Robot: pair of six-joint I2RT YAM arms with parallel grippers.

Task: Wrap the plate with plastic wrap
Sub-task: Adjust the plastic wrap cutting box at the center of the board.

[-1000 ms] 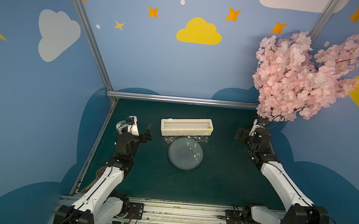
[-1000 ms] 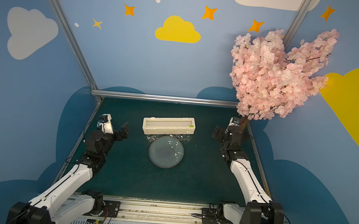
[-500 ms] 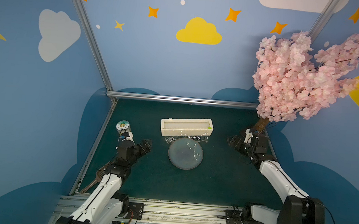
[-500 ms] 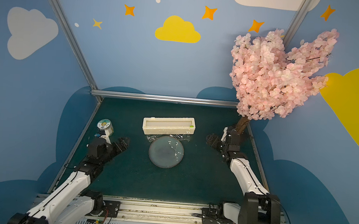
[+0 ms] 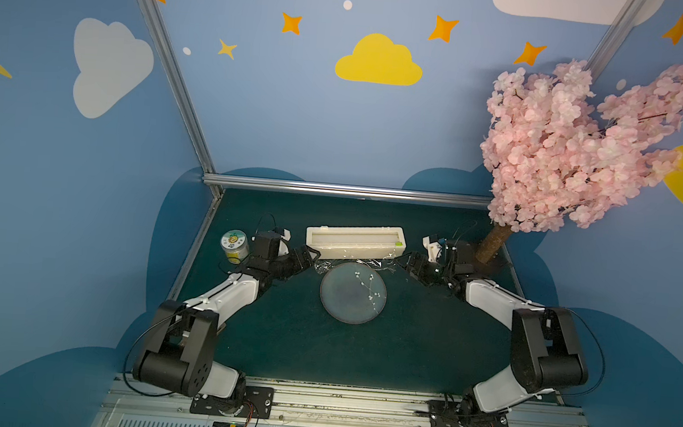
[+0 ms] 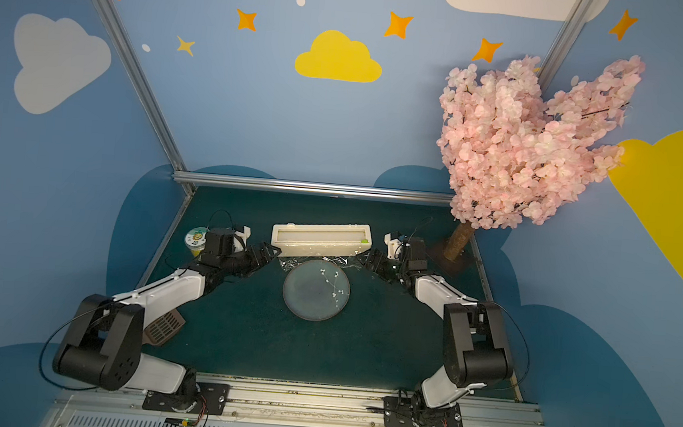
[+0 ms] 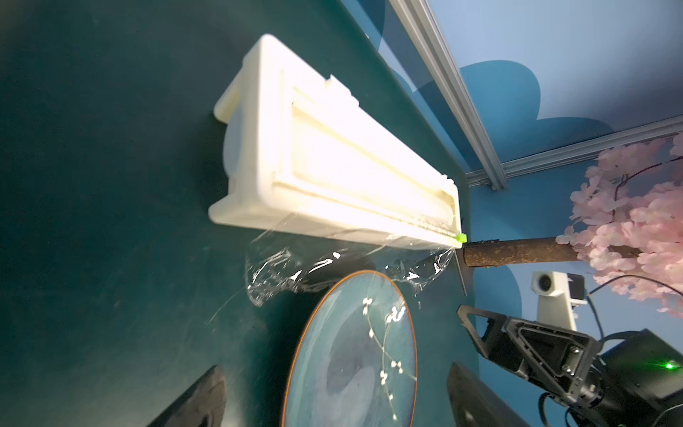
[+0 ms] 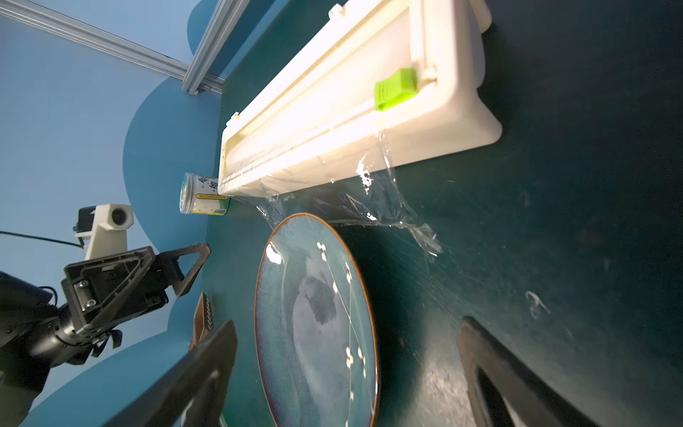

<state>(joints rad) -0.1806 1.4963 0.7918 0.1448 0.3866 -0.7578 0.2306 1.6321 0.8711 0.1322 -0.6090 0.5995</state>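
Note:
The grey-blue plate [image 5: 352, 292] [image 6: 316, 289] lies flat on the green mat, just in front of the cream dispenser box [image 5: 354, 240]. A crinkled strip of plastic wrap [image 5: 373, 263] [image 7: 281, 277] [image 8: 384, 207] hangs from the box's front edge down to the plate's far rim. My left gripper [image 5: 311, 256] [image 7: 334, 366] is open, low beside the wrap's left corner, holding nothing. On the other side my right gripper [image 5: 405, 261] [image 8: 347, 321] is open too, near the wrap's right corner. Both wrist views look across the plate [image 7: 351, 351] [image 8: 318, 325] between spread fingers.
A small jar with a green and white lid stands left of the left wrist. The pink blossom tree's trunk [image 5: 493, 245] rises at the back right, close behind the right wrist. A brown slotted piece [image 6: 164, 325] lies under the left arm. A green slider [image 8: 395, 88] sits on the box.
Both arms have dropped lower and swung inward, bringing the grippers from the mat's sides up to the two ends of the wrap. Both stay open.

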